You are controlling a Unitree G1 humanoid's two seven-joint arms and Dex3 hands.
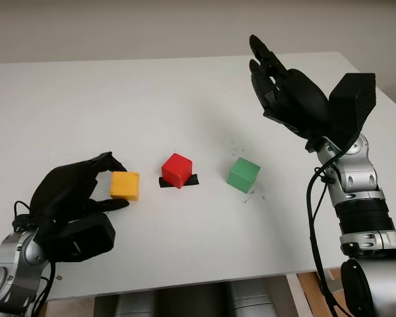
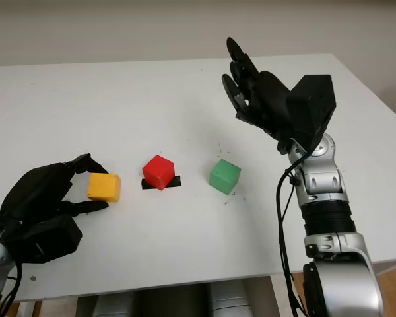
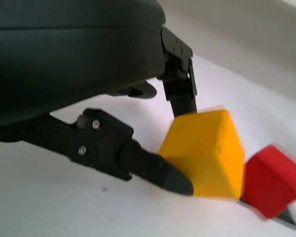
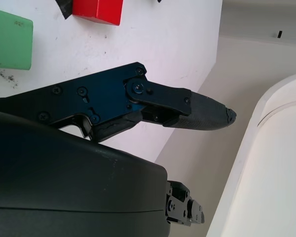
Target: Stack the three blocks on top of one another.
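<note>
The white desk (image 1: 185,92) carries everything here. Largest on it is the right hand (image 1: 287,89), raised in the air toward one o'clock, open and holding nothing, well above the blocks. The left hand (image 1: 76,198) sits low at about eight o'clock, its fingers (image 3: 153,168) closed around the yellow block (image 1: 125,185): one tip presses the block's near lower face and another bears on its upper edge, so the block is pinched between them. Whether it is resting on the desk or just lifted cannot be told.

The red block (image 1: 176,170) stands near the middle on a strip of black tape (image 1: 193,179), just at three o'clock from the yellow block and close beside it, not touching. The green block (image 1: 243,174) lies farther along at three o'clock, apart from the red one and nearly beneath the raised right hand.

No block is stacked yet. The held yellow block probably must rise and travel toward three o'clock onto the red one; the left hand is nearer for that.
</note>
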